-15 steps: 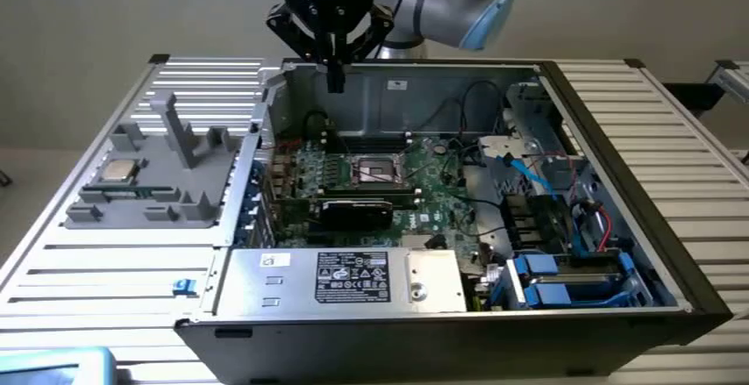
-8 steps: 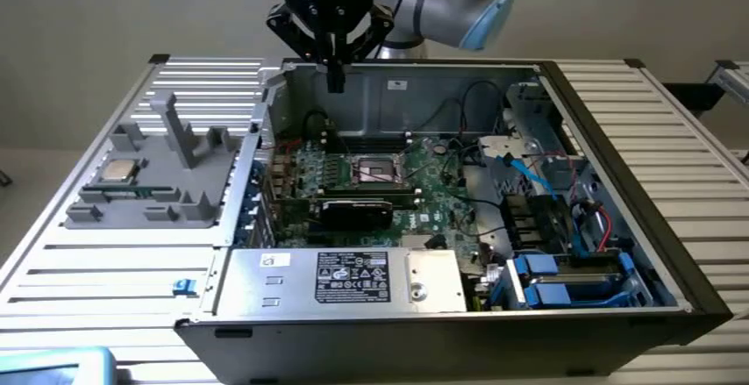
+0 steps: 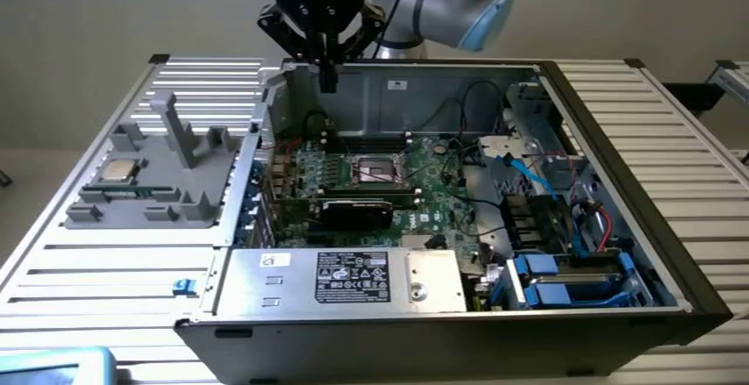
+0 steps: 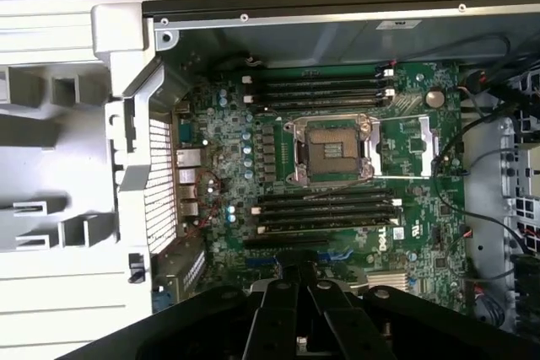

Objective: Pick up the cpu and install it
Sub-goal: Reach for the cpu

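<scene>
- Exterior view: gripper (image 3: 326, 76) hangs with its fingers (image 3: 331, 71) pressed together and nothing between them; it points down over the back corner of the open computer case (image 3: 468, 82), on the exterior view's left side of it.
- Wrist view agrees: the dark fingers (image 4: 274, 314) of the gripper (image 4: 295, 292) meet with no gap and carry no load.
- The gripper touches nothing. The tips stand above the inside of the case, clear of the motherboard (image 3: 439, 194) below.
- Directly under the wrist camera lies the motherboard (image 4: 253, 166) with the socket (image 4: 331, 147) near its middle. The socket is a square metal frame with a dark centre, and the centre looks bare, so no chip is seated. Whether its retaining plate is raised cannot be told.
- Exterior view puts the same socket (image 3: 377, 171) between the memory slots, well apart from the gripper tips.
- The cpu (image 3: 117, 172) lies flat, silver top up, in a recess of the grey fixture (image 3: 193, 208) outside the case, at the exterior view's left. It is well apart from the gripper and untouched.
- The fixture rests on the slatted table (image 3: 655, 139) beside the case.
- Progress judgement: nothing done yet. The pick is not started, since the chip sits in its holder and the fingers are empty. Both the pick and the install remain.
</scene>
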Motion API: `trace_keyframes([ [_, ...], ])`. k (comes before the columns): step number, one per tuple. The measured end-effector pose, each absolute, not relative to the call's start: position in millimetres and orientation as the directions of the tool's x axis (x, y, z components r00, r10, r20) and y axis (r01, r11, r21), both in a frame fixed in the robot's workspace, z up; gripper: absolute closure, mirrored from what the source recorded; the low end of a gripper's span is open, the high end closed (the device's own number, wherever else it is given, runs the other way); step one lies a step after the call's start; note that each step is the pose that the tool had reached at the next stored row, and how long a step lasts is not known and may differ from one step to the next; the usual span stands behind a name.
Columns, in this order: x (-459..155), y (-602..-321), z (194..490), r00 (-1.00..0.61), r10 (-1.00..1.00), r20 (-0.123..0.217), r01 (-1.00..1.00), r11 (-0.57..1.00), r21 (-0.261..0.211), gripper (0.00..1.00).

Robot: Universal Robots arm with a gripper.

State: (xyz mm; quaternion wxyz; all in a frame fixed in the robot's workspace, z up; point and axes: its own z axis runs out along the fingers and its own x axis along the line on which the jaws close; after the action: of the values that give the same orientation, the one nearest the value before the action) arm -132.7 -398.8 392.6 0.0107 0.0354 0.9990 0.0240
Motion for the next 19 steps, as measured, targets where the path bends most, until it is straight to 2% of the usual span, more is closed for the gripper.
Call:
trace_keyframes([
  [19,-219,-399,392,-0.997,0.071,-0.020,0.070,0.996,0.049,0.89],
])
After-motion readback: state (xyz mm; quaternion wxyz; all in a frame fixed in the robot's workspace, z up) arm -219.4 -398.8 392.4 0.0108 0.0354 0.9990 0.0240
